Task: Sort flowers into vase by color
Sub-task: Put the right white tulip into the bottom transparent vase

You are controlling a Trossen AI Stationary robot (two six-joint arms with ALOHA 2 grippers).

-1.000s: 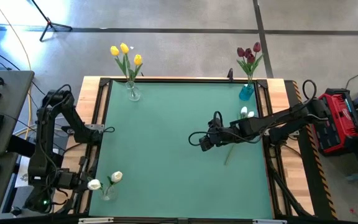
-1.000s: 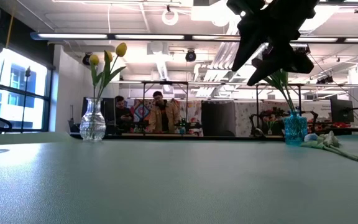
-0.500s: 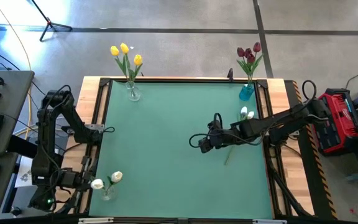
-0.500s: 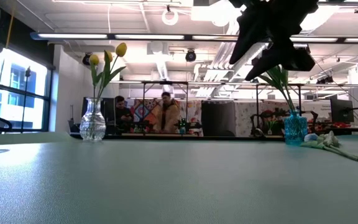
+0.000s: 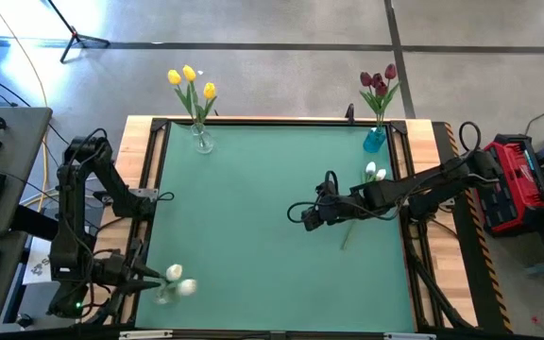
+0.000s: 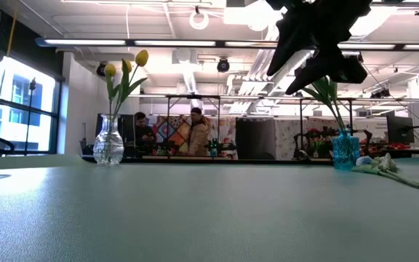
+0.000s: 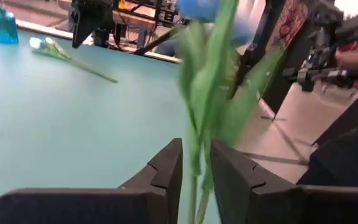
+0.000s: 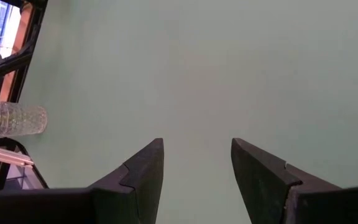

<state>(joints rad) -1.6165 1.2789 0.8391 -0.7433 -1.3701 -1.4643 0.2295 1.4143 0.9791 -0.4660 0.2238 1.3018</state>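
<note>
A green tabletop (image 5: 272,208) framed in pale wood fills the high view, with grey floor around it and, in the low view, an open workshop beyond where two people (image 6: 169,132) stand at a bench.

At the tabletop's far left corner a clear vase (image 5: 202,141) holds the yellow tulips (image 5: 190,79). At the far right corner a blue vase (image 5: 375,139) holds the dark red tulips (image 5: 378,81). Near the right edge, just in from the blue vase, loose white tulips (image 5: 374,173) lie flat on the mat, stems pointing toward the near edge.

The left gripper (image 5: 149,280) sits at the near left corner, its fingers (image 7: 166,169) slightly open and opening around the green stems of a white tulip bunch (image 5: 179,281), whose heads lean in over the mat. In the left wrist view the stems and leaves (image 7: 210,93) rise between the two fingers.

The right gripper (image 5: 302,214) hangs above the middle of the tabletop, toward the right half, holding nothing. Its fingers (image 8: 145,171) stand wide apart over bare mat, with the clear vase (image 8: 14,120) farther off at the edge.
</note>
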